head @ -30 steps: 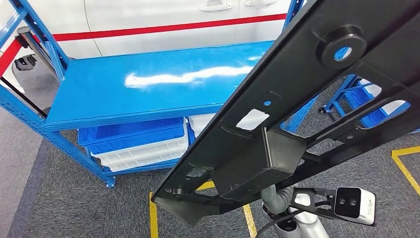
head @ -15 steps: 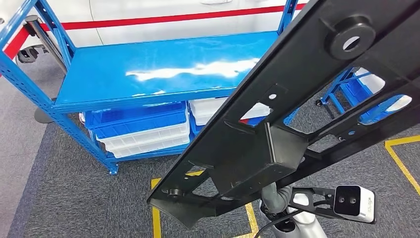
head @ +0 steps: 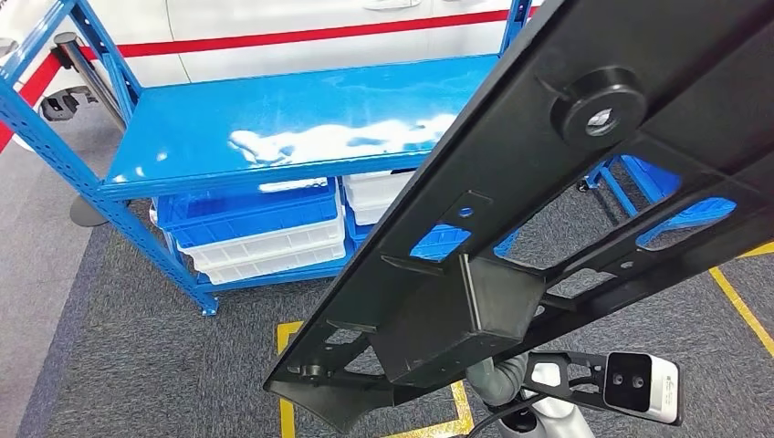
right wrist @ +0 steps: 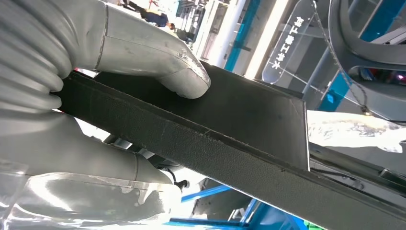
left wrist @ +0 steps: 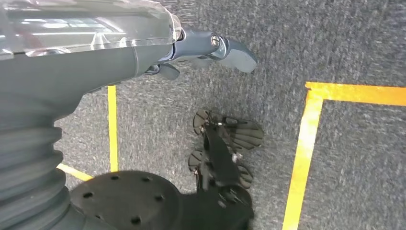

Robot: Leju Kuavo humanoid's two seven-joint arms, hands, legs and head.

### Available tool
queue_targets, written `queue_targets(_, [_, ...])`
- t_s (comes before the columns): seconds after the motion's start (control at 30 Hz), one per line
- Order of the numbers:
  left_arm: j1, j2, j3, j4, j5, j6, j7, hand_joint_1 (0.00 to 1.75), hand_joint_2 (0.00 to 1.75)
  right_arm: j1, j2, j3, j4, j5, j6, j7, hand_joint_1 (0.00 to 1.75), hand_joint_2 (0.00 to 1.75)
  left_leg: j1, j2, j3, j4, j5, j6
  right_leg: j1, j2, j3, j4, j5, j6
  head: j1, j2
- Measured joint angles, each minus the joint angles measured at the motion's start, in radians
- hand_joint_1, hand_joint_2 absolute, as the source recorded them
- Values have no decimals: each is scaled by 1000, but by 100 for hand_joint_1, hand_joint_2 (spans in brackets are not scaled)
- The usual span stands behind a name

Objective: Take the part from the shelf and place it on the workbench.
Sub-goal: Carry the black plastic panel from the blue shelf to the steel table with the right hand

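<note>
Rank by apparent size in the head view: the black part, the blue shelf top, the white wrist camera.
1. Black part, though it's nearest the lens.
2. Blue shelf top.
3. White wrist camera.

Part (head: 584,182): long panel slanting from near centre to far right, above the floor (head: 137,365). Right robot hand (right wrist: 119,110): grips the part's edge from below. Shelf (head: 274,128): far left, behind the part. Bins (head: 256,228): under the shelf's top board. Floor lines (head: 286,383): near, beneath the part.
</note>
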Motion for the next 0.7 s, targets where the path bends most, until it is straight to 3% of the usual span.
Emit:
queue_targets(0.1, [-1,-1,4,0,2,19,-10,0,175,-11,0,5,5,2,-11,0,175,175,-4,0,7,-28,5,14,-2,0,-5,0,7,16,0,0])
queue_targets(0.17, [-2,-4,6,0,2,29,-20,0,175,-18,-1,7,5,-1,-14,0,175,175,2,3,6,-42,17,26,-2,2,-18,27,-14,27,0,0])
queue_targets(0.27, [-4,-7,6,0,-5,40,-29,0,175,-28,-7,4,7,-17,5,-1,175,175,4,13,-5,-46,28,35,-7,6,-99,197,-107,38,0,0])
queue_targets(0.3, [-4,-7,6,0,-8,43,-31,0,175,-29,-10,2,9,-17,12,-1,175,175,4,17,-10,-42,29,35,-9,6,-126,253,-125,41,0,0])
queue_targets(0.33, [-3,-7,6,0,-12,47,-32,0,175,-29,-13,-1,11,-13,17,-1,175,175,4,22,-14,-38,29,35,-11,5,-138,279,-125,45,0,0])
queue_targets(0.37, [-2,-8,7,0,-16,50,-33,0,175,-29,-16,-3,13,-5,19,-1,175,175,5,29,-18,-32,28,33,-14,3,-131,265,-106,47,0,0])
queue_targets(0.43, [-2,-9,7,0,-22,54,-33,0,175,-32,-18,-7,15,19,13,-1,175,175,6,42,-24,-17,22,26,-19,-18,-71,143,-43,50,0,0])
queue_targets(0.5, [-2,-8,7,0,-28,55,-33,0,175,-36,-19,-10,15,44,2,-1,175,175,3,53,-31,-1,15,14,-16,-39,-26,46,-10,42,0,0])
queue_targets(0.53, [-2,-8,7,0,-30,55,-33,0,175,-38,-20,-12,16,51,-2,-1,175,175,1,59,-33,3,14,8,-13,-40,-23,31,-9,35,0,0])
queue_targets(0.6, [-3,-7,7,0,-31,55,-33,0,175,-39,-22,-16,16,57,-5,-2,175,175,0,72,-34,4,15,-2,-10,-21,-31,32,-3,19,0,0])
queue_targets(0.67, [-3,-7,7,0,-32,55,-33,0,175,-41,-23,-19,15,59,-7,-2,175,175,5,59,-42,24,-4,-14,-13,-7,-37,29,6,6,0,0])
queue_targets(0.7, [-3,-7,7,0,-32,55,-33,0,175,-42,-23,-20,15,61,-8,-2,175,175,7,43,-57,61,-32,-19,-15,0,-40,28,10,0,0,0])
